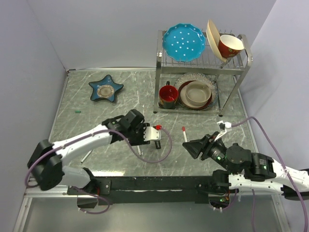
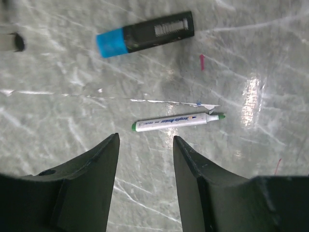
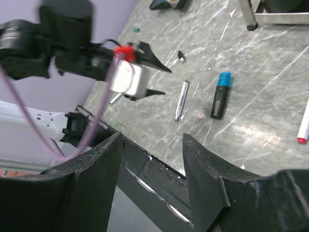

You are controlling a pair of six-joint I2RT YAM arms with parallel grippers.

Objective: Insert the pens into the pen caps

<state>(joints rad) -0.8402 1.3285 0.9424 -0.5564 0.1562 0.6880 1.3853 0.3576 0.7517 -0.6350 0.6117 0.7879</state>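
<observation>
My left gripper (image 1: 144,137) (image 2: 145,145) is open and empty, hovering low over the table. Just beyond its fingertips lies a white pen with a green tip (image 2: 176,122) (image 3: 182,99). A black marker with a blue end (image 2: 145,34) (image 3: 220,94) lies further out. A tiny black cap (image 2: 14,42) (image 3: 181,56) sits off to the side. My right gripper (image 1: 189,147) (image 3: 152,145) is open and empty near the front edge. A red-tipped white pen (image 1: 184,134) (image 3: 304,125) lies just beyond it. A teal cap (image 1: 77,111) (image 3: 136,29) sits far left. A grey pen (image 1: 86,155) lies at front left.
A metal dish rack (image 1: 239,72) with plates, bowls and a red mug (image 1: 168,95) stands at the back right. A blue star-shaped dish (image 1: 105,88) sits at the back left. The black front rail (image 1: 154,183) runs along the near edge. A purple cable (image 1: 166,145) loops beside the left gripper.
</observation>
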